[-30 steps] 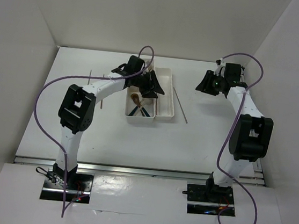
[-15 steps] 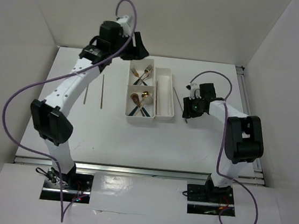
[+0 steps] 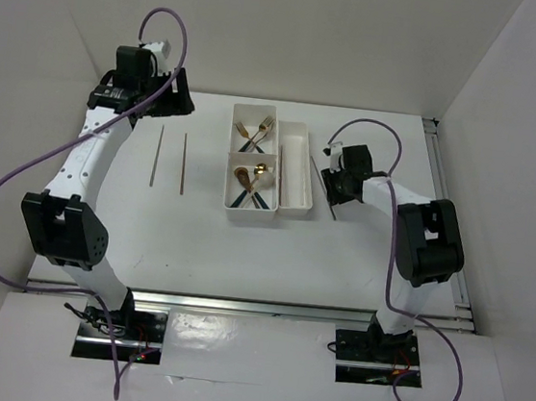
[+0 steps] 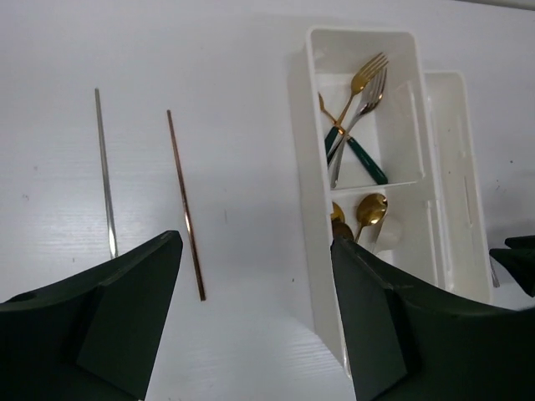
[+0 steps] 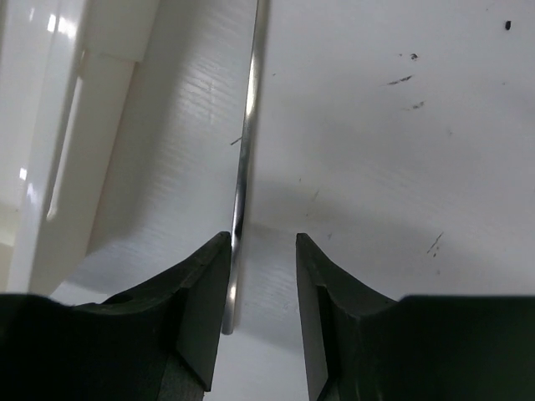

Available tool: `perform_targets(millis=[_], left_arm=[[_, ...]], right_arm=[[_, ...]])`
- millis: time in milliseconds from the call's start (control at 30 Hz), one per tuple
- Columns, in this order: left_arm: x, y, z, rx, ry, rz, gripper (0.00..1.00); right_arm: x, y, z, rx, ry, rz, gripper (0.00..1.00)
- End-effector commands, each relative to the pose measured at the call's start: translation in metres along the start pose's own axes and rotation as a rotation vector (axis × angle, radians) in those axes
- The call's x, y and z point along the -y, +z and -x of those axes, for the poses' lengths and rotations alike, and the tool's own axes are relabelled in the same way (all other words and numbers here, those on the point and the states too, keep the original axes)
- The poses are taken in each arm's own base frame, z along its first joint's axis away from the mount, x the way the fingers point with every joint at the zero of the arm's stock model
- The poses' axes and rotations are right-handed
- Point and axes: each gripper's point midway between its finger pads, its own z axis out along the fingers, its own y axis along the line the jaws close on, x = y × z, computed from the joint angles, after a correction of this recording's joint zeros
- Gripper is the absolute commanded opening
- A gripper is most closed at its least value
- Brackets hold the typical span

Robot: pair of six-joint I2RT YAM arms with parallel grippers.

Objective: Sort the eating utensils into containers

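Silvery chopstick (image 5: 244,167) lies flat on the table (image 5: 401,167), between the spread fingers of the right gripper (image 5: 262,251) (nearer the tray-side finger). Its long axis runs straight forward from the wrist, alongside the white tray (image 5: 109,125).

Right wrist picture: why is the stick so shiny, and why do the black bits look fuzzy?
Right wrist view: the silvery chopstick mirrors the light, so it glares white; the right pincer sits very close to the lens, so its edges go soft. Top external view: that chopstick looks thin and dull.
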Motion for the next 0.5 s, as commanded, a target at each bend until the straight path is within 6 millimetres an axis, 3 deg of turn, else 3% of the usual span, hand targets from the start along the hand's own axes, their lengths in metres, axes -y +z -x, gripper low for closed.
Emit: perform_targets(millis=[0,233,333,467], left_arm=[[-0.002,-0.023,0.018,0.062,0.028,-0.019,0.86],[-0.029,-0.020,0.014,0.031,-0.051,-0.015,0.88],[-0.042,-0.021,0.013,0.027,-0.085,-0.007,0.95],[-0.057,-0.015,0.005,0.009,-0.069,0.033,1.00]], right_arm=[[0.004,0.010,0.019,0.029,-0.001,-0.021,0.43],[-0.005,0.025,0.016,0.006,0.029,0.053,0.41],[-0.007,0.032,0.008,-0.019,0.040,0.057,0.39],[-0.009,0.037,-0.004,-0.058,0.054,0.064,0.27]])
